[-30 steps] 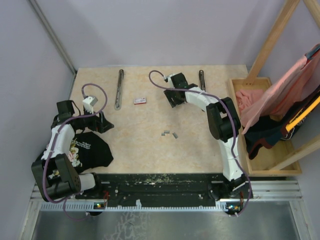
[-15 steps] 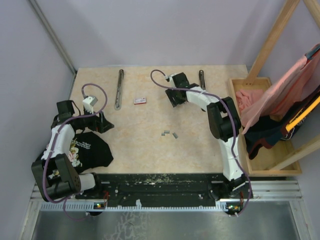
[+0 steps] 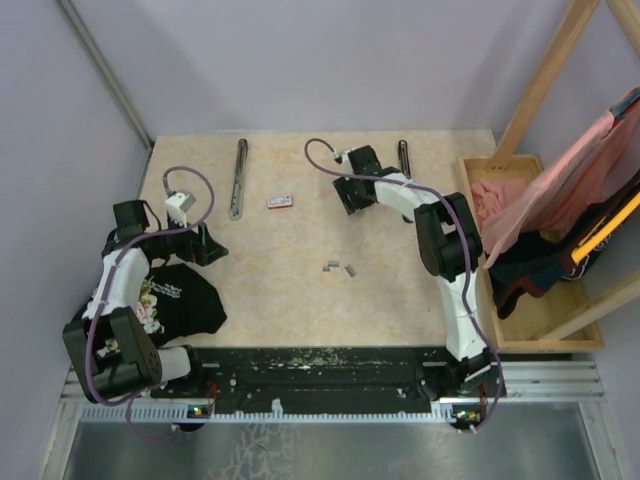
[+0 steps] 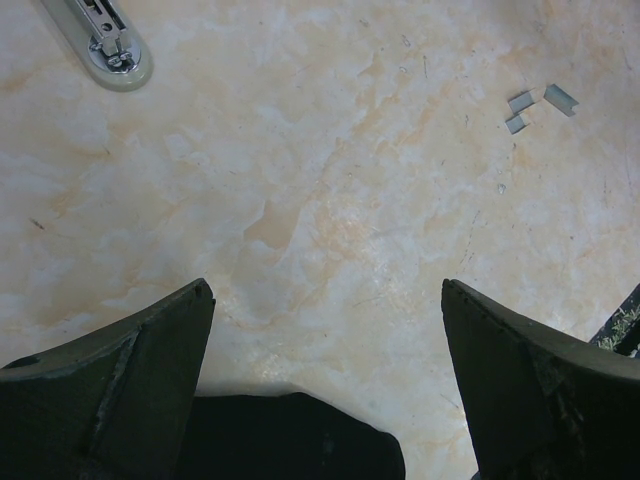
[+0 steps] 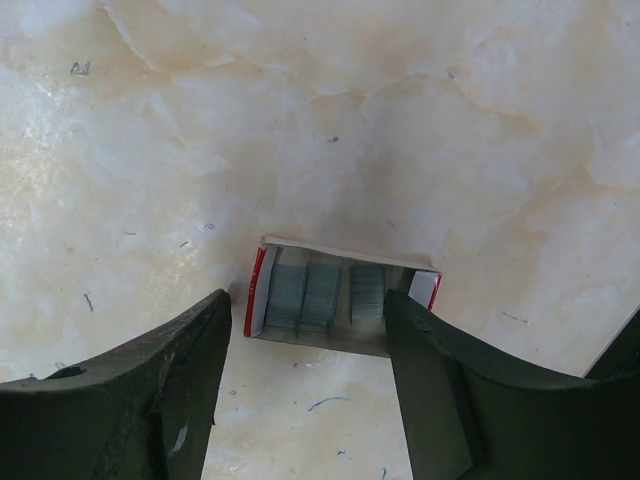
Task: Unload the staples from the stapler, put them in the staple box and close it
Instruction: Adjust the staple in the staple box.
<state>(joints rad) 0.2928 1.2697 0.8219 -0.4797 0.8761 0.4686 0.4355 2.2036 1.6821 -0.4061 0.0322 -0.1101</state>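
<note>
A: What is your worktop [image 4: 300,180] like?
B: You have a smooth, marbled stone-look surface, faintly glossy.
A: And the staples [image 4: 561,98]?
B: Dull grey metal. Your small box [image 5: 256,295] looks like thin matt card, and the black cloth [image 3: 180,295] looks soft.

Warm beige-and-cream marbled table [image 3: 280,300], basically.
Staples [image 3: 340,267] are plain grey, little box [image 3: 280,201] is red with white edges, shirt [image 3: 190,305] black with a pale print.

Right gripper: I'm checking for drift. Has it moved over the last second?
Yes, slightly. In the top view the right gripper has edged right, away from the red box, which stayed put.
</note>
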